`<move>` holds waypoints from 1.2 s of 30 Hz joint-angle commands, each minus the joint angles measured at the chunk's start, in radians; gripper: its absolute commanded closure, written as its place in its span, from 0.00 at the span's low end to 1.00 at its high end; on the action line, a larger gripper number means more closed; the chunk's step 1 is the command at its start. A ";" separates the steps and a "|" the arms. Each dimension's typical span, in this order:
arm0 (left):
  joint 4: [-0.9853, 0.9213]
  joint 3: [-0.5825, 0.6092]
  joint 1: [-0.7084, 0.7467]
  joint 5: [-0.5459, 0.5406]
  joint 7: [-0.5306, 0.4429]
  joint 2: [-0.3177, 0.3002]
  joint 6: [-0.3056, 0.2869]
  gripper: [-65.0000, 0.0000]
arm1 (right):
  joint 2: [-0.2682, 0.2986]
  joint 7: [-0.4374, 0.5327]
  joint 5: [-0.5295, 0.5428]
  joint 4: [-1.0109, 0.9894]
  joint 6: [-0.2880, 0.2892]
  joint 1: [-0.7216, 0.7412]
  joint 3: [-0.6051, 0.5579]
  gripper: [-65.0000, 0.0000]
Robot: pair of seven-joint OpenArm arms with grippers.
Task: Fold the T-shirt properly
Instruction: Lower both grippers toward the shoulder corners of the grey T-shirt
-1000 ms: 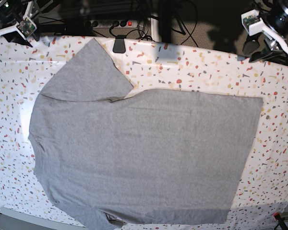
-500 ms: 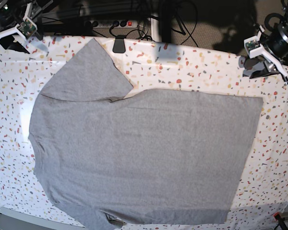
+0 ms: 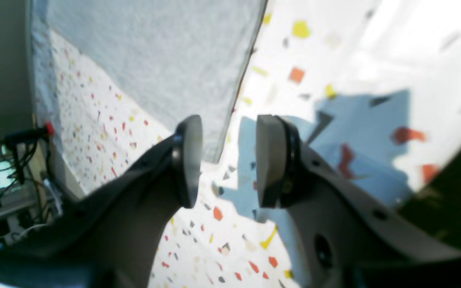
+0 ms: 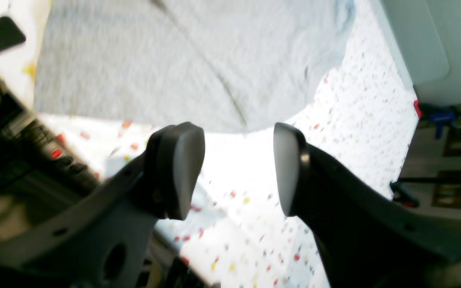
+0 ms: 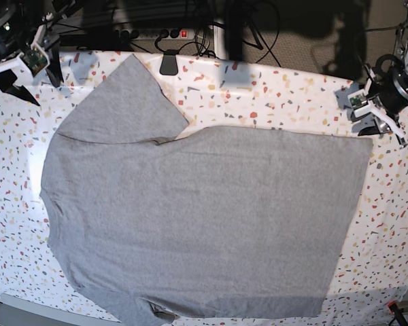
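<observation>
We see T-shirt (image 5: 204, 217) flat on speckled surface (image 5: 285, 95), plain side up, one sleeve (image 5: 126, 102) spread toward right pincer. Left pincer (image 3: 224, 160) hovers, jaws apart, nothing between; shirt corner just ahead of its tips, not touched. Right pincer (image 4: 238, 168) likewise gaping, empty, above bare surface; sleeve edge just beyond its pads (image 4: 184, 168). Clamp (image 5: 168, 62) sits at far surface edge.

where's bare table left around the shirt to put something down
Most of the table lies under the grey T-shirt. Free patches: the far band between the sleeve and the left gripper; the strip right of the hem; a narrow strip by the right gripper. The near edge is crowded: the cloth reaches it.
</observation>
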 commanded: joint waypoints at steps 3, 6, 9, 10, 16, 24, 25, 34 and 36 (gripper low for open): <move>-0.035 -0.003 -0.064 -0.009 -0.021 -0.018 0.017 0.66 | 0.008 0.015 0.001 0.014 -0.011 0.005 0.001 0.51; -0.079 0.024 -0.115 -0.009 -0.025 -0.018 0.016 0.66 | 0.007 0.013 0.000 0.014 -0.011 0.005 0.001 0.51; -0.119 0.078 -0.169 0.003 -0.013 -0.018 0.016 0.66 | -0.018 -0.005 -0.042 0.014 -0.011 0.005 0.001 0.51; -0.134 0.096 -0.187 0.020 0.000 -0.018 0.016 0.66 | -0.032 -0.005 -0.065 0.014 -0.011 0.005 0.001 0.51; -0.195 0.175 -0.261 0.062 0.036 -0.059 0.016 0.66 | -0.059 -0.008 -0.081 0.014 -0.012 0.005 0.001 0.51; -0.195 0.253 -0.262 0.061 0.024 -0.147 -0.048 0.66 | -0.059 -0.008 -0.081 0.014 -0.012 0.005 0.001 0.51; -0.195 0.263 -0.263 0.061 0.020 -0.146 -0.048 0.66 | -0.060 -0.008 -0.081 0.014 -0.012 0.005 0.001 0.51; -0.247 0.329 -0.336 0.058 0.020 -0.144 -0.021 0.67 | -0.108 -0.009 -0.081 0.014 -0.023 0.005 0.001 0.51; -0.288 0.329 -0.370 0.058 0.016 -0.143 -0.021 0.67 | -0.109 -0.011 -0.081 0.014 -0.023 0.005 0.001 0.51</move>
